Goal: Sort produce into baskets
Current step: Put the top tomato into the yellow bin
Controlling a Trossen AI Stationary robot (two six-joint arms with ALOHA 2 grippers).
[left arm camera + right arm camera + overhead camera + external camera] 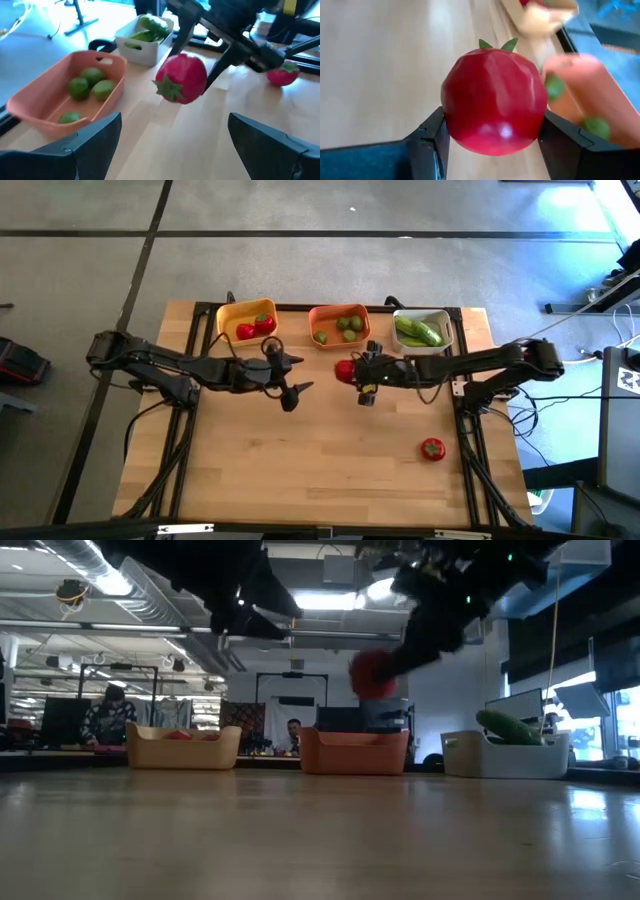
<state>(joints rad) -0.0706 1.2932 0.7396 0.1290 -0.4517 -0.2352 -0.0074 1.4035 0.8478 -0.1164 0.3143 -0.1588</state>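
My right gripper is shut on a red tomato and holds it in the air in front of the orange basket, which has several limes in it. My left gripper stands open just left of the tomato, its fingers wide apart with nothing between them. The yellow basket holds tomatoes and the white basket holds cucumbers. All three stand in a row at the far edge. A second tomato rests on the table at the near right. My right gripper pinches the tomato by two opposite sides between its two fingers. The fingers come from the table's right, slanting downward. The tomato is lifted well clear of the table, its green leafy top facing away from the gripper.
Bare wooden table lies toward the near edge and the left. The two grippers stand close together at mid-table. People show in the room beyond the baskets in the low view.
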